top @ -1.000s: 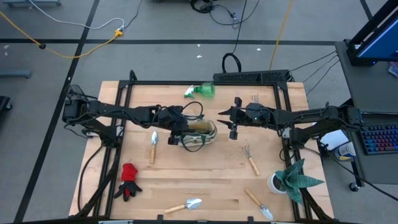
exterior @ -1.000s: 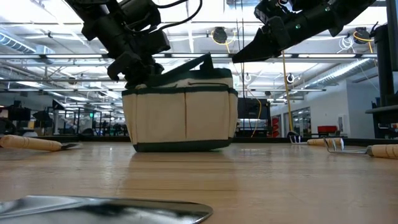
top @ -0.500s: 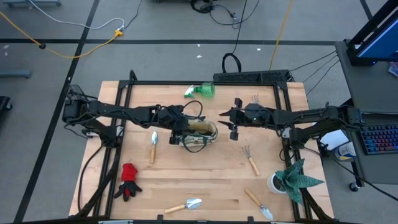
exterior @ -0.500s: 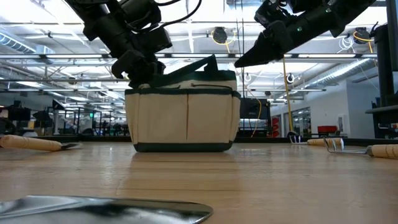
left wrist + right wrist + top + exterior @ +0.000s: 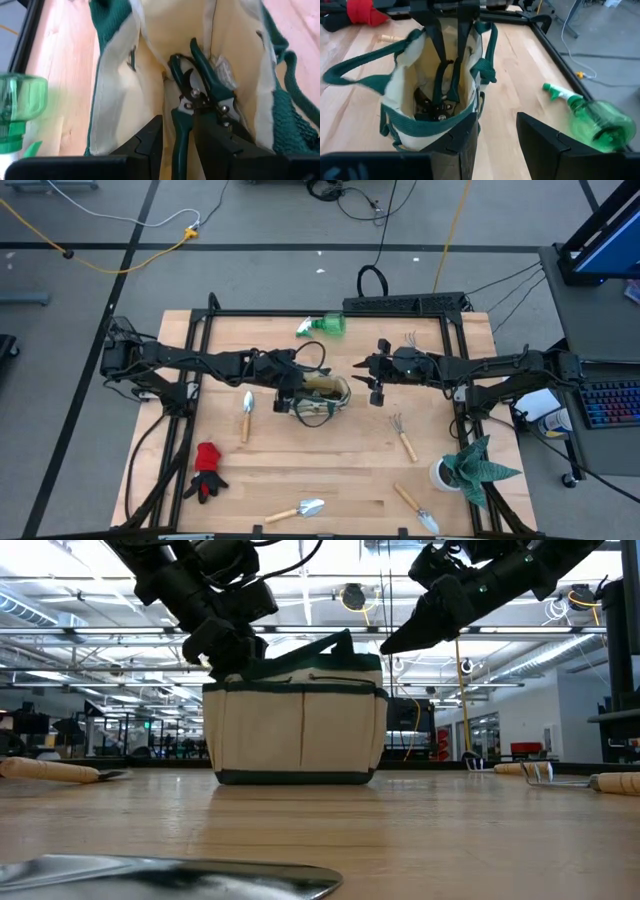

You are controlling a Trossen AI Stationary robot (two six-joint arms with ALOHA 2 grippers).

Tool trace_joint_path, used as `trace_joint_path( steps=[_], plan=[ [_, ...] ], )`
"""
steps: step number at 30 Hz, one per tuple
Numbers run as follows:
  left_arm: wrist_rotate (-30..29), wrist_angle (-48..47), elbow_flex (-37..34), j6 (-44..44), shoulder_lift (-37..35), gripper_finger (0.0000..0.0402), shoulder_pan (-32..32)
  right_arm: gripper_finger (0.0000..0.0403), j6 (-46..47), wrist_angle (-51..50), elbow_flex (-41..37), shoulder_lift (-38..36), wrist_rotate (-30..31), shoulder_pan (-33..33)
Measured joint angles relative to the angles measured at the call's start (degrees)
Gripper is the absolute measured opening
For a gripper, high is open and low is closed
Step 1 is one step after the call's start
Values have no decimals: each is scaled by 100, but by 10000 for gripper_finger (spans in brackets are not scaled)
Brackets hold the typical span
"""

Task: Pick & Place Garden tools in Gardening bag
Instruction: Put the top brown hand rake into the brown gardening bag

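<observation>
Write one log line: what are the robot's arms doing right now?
left gripper: shut on green-handled pruning shears, inside cream-and-green fabric bag | right gripper: open, beside bag rim | green spray bottle: on table

I cannot see the shears' (image 5: 200, 95) blade tips; the bag (image 5: 150, 65) is cut off by the frame.
</observation>
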Motion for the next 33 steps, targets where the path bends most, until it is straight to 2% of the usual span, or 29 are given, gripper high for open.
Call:
trace_joint_path(
  steps=[18,25,33],
  plan=[
    [-2,228,-4,16,-39,113,-36,130,140,-324,1,0,4,0],
    [-2,404,-4,327,-48,113,-36,130,192,-320,2,0,42,-58],
    [-2,353,-10,315,-677,113,-42,130,547,-327,2,0,44,-416]
  ],
)
